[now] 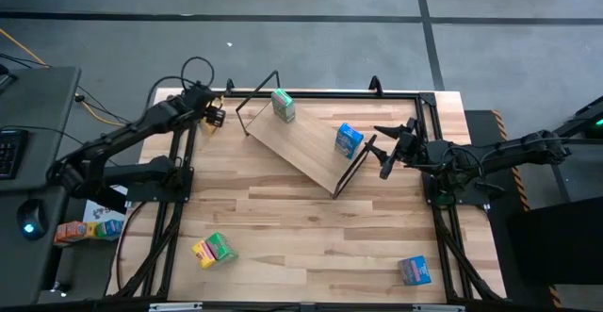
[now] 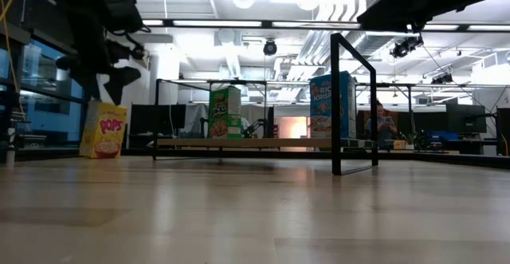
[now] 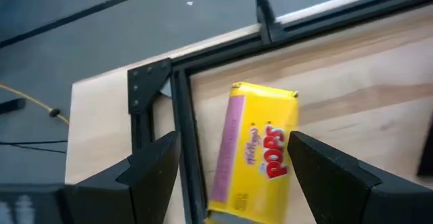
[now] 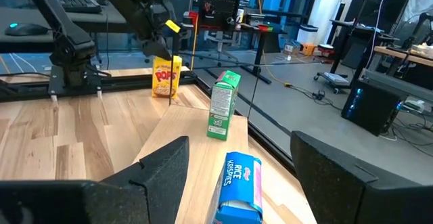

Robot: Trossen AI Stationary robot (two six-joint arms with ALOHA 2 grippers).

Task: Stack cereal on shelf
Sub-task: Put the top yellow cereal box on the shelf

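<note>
Cereal stacking is partway along: a green box and a blue box stand on the shelf in the upper middle of the high view. The step in hand looks like a pick-up of the yellow box standing at the table's upper left corner, beside the black frame rail.

Seen from the left wrist, the left gripper hangs over that box with its fingers apart, one to each side of it, and neither seems to touch the card yet. Next it probably must come down, close on the box's narrow faces and carry it right to the shelf.

At the right of the high view, the right gripper waits just beside the shelf's lower end, fingers apart and empty; from its wrist, the blue box lies between the fingers but farther off.

Still on the table are a yellow-green pair at lower left and another blue box at lower right.
</note>
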